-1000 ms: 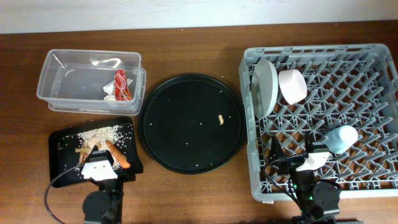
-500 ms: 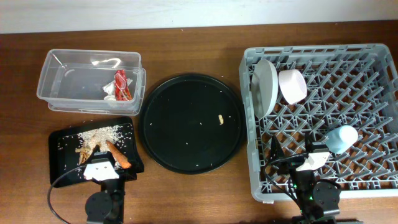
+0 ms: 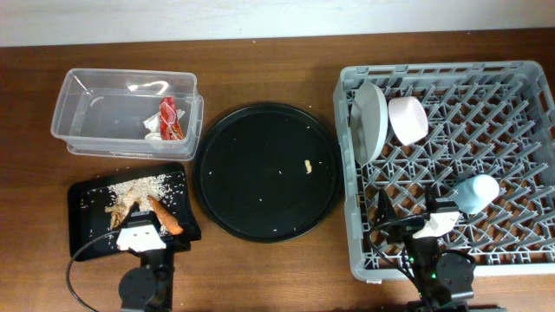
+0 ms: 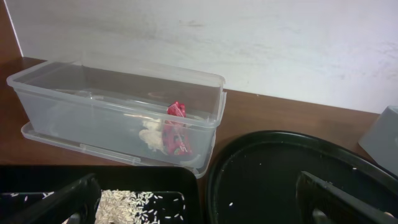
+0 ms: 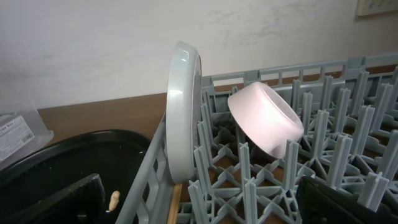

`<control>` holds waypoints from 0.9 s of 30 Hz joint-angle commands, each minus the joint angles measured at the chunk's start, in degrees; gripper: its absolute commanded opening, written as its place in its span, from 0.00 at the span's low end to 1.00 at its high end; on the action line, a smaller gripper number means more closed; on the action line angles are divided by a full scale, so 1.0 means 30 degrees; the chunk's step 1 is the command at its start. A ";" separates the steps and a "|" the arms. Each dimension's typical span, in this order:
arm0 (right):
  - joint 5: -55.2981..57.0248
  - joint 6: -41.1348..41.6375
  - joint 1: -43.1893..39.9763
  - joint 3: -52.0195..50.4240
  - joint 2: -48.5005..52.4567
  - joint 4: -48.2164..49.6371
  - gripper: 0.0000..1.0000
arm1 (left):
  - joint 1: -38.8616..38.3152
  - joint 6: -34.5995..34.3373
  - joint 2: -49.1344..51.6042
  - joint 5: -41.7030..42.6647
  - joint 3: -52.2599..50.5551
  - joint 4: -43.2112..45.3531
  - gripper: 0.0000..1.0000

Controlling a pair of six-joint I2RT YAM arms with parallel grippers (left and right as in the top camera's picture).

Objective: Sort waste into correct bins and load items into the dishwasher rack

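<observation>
The clear tub holds the red wrapper and white tissue; both also show in the left wrist view, wrapper, tissue. The shallow black tray holds rice and the orange stick. The grey rack holds the plate upright, the white bowl and the blue cup. My left gripper is open and empty over the black tray's near edge. My right gripper is open and empty over the rack's front.
The large round black tray lies between bins and rack, with one beige scrap and a few grains on it. In the right wrist view a wooden stick shows below the plate, beside the rack wall.
</observation>
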 commanded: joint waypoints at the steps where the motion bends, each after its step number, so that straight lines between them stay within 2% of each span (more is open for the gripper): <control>1: -0.0102 -0.0022 -0.0124 -0.0131 -0.0109 -0.0015 0.98 | 0.0109 0.0240 -0.0219 0.0211 -0.0226 0.0124 0.99; 27: -0.0102 -0.0022 0.0933 -0.0131 -0.0109 -0.0015 0.98 | 0.0109 0.0248 -0.0219 0.0211 -0.0226 0.0117 0.99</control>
